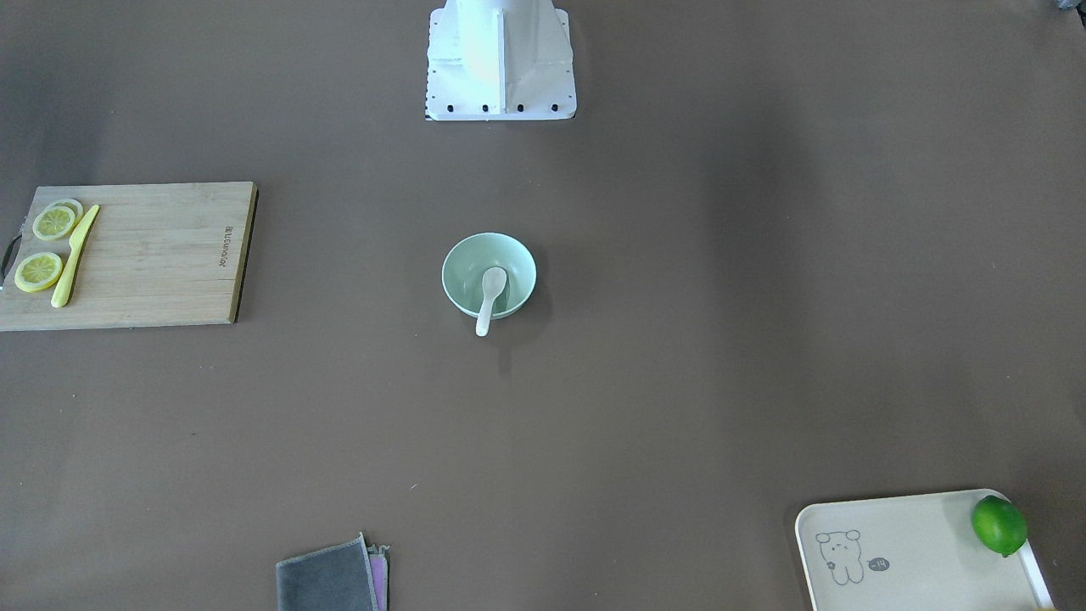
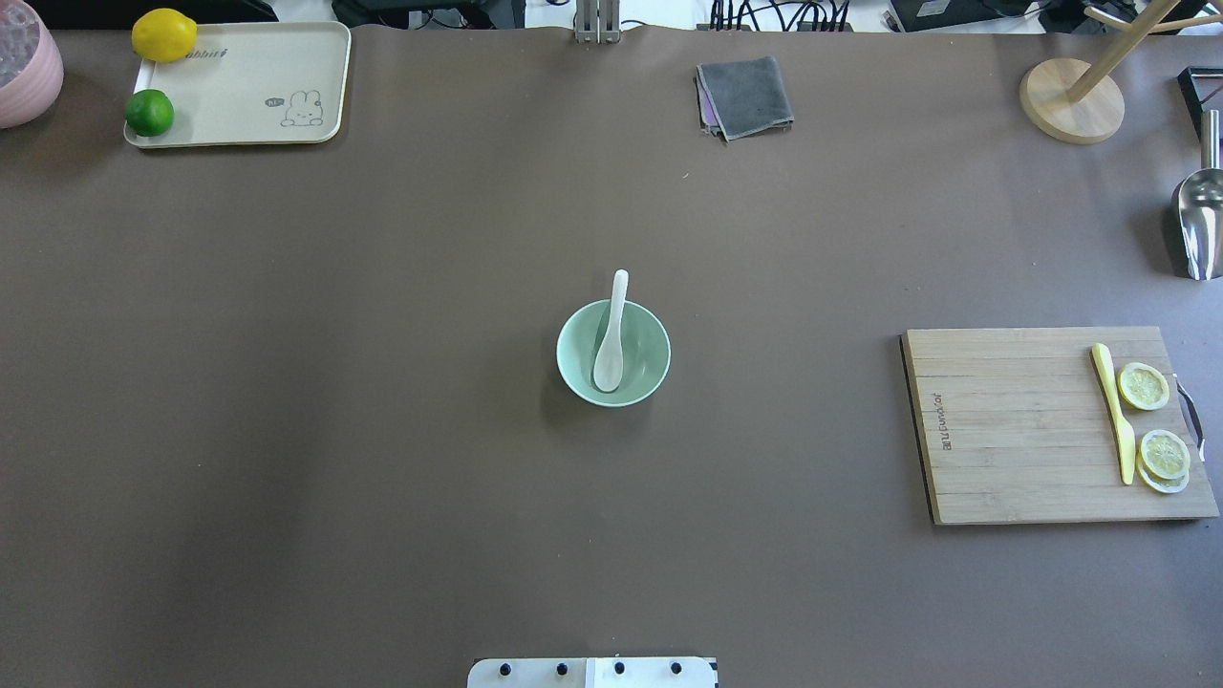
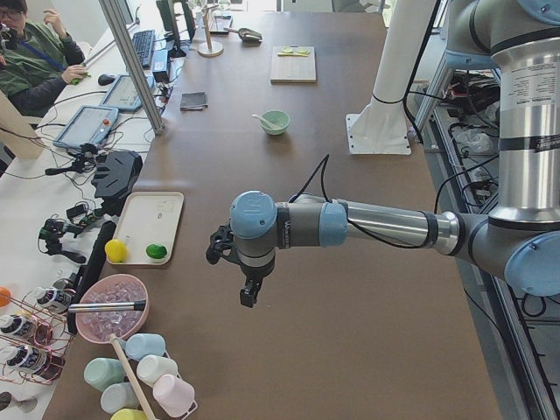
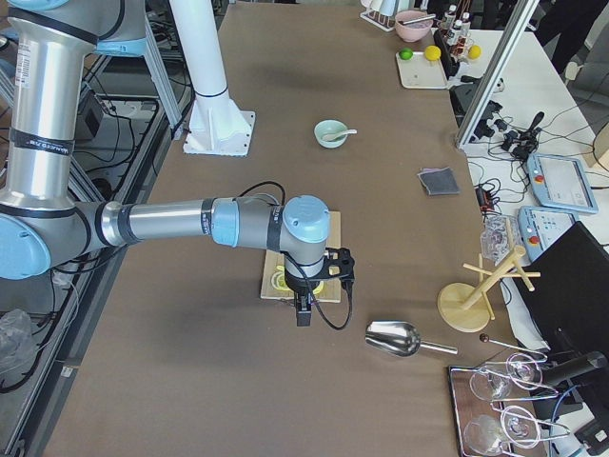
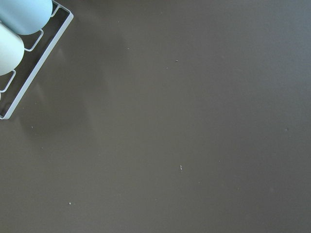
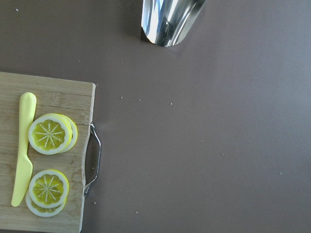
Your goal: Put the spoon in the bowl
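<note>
One glossy white soup spoon (image 2: 611,334) resting in small pale mint-green round bowl (image 2: 659,355), handle over far rim, jaw spread of left gripper (image 3: 249,297) and right gripper (image 4: 303,317) impossible to tell.

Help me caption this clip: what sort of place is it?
Probably a robotics lab: a robot arm over the table, props like the spoon in the bowl, and an operator near teach pendants.

The desk (image 2: 287,382) is showing plain dark brown. The bowl (image 2: 648,355) is showing pale mint green, the spoon (image 2: 611,344) glossy white. The cutting board (image 2: 1013,430) is showing light wood grain, the knife (image 2: 1114,413) and lemon slices (image 2: 1144,386) yellow. The cream tray (image 2: 239,96) is wearing a line-drawn rabbit.
</note>
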You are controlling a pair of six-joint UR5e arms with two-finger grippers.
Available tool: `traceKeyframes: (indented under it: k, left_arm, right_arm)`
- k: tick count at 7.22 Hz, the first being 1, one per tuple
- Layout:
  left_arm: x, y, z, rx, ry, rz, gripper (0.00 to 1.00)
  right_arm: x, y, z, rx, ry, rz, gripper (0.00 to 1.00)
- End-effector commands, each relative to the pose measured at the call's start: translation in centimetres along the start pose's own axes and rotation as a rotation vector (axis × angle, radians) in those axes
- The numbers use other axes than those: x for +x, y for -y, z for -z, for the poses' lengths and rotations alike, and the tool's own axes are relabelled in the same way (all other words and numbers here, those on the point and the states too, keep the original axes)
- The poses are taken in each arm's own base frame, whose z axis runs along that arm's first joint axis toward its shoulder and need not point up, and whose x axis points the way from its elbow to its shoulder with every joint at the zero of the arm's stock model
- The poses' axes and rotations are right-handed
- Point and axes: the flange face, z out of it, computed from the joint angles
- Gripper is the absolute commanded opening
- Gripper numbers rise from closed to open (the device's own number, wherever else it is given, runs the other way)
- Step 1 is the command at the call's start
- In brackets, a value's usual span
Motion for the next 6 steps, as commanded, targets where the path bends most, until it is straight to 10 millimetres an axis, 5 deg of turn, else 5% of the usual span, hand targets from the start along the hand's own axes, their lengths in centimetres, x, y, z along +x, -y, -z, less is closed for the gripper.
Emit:
traceKeyframes:
  k: [1,6]
  left_arm:
    - [-0.14,-0.01,-0.15,0.0,-0.002,0.0,0.99]
    - [-0.14,0.01,-0.14,0.001,-0.002,-0.001,0.99]
  right_arm:
    - [-0.38,0.02,0.36,-0.006,0.021,-0.014,1.0]
    - [-0.67,0.05,-0.08,-0.006,0.073,-0.018,1.0]
